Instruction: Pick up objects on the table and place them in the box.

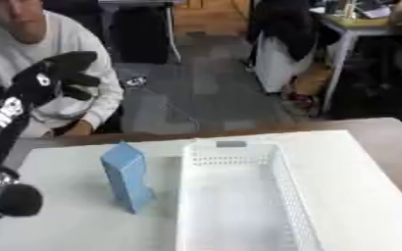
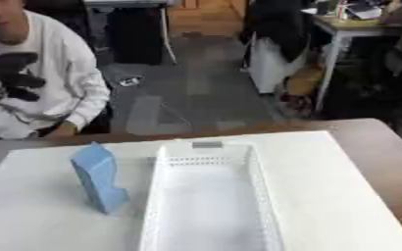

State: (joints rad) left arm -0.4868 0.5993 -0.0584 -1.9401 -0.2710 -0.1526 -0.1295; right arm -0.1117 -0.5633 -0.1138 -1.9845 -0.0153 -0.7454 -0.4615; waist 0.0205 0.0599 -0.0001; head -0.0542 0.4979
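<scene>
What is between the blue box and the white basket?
Nothing: only a narrow strip of bare white table separates the blue box from the white basket, clearest in the left eye view.

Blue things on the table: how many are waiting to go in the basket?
1. A blue box stands upright on the white table, just left of the white basket, which looks empty. None seem hidden.
</scene>
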